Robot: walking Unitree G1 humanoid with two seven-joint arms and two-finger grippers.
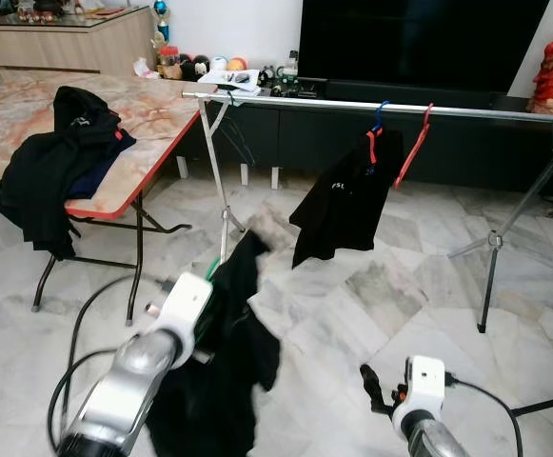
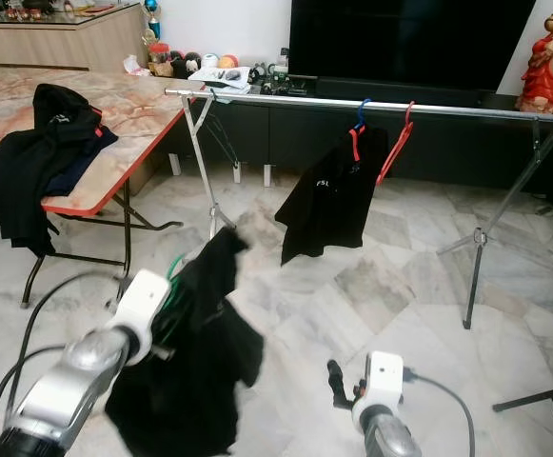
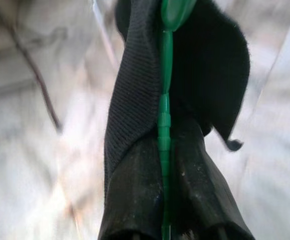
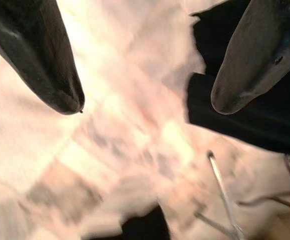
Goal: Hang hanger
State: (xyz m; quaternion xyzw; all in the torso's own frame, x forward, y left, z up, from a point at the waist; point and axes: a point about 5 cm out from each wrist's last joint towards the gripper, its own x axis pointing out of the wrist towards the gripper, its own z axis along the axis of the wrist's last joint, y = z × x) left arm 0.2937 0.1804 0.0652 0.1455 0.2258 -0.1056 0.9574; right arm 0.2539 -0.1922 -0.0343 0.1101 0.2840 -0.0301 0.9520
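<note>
My left gripper (image 1: 209, 290) is shut on a green hanger (image 3: 163, 125) that carries a black garment (image 1: 228, 352). The garment droops over the floor in front of me, below and short of the silver clothes rail (image 1: 381, 107). Its cloth hides little of the fingers. On the rail hangs a black shirt (image 1: 338, 205) on a blue and red hanger (image 1: 375, 129), with a bare red hanger (image 1: 412, 143) beside it. My right gripper (image 4: 147, 107) is low at the right, open and empty, its fingers (image 4: 50, 65) pointing at the floor.
A marble-topped folding table (image 1: 152, 114) stands at the left with a pile of black clothes (image 1: 62, 157) on it. The rail's tripod legs (image 1: 490, 248) spread over the marble floor. A dark TV cabinet (image 1: 295, 133) runs behind the rail. Cables (image 1: 76, 352) trail by my left arm.
</note>
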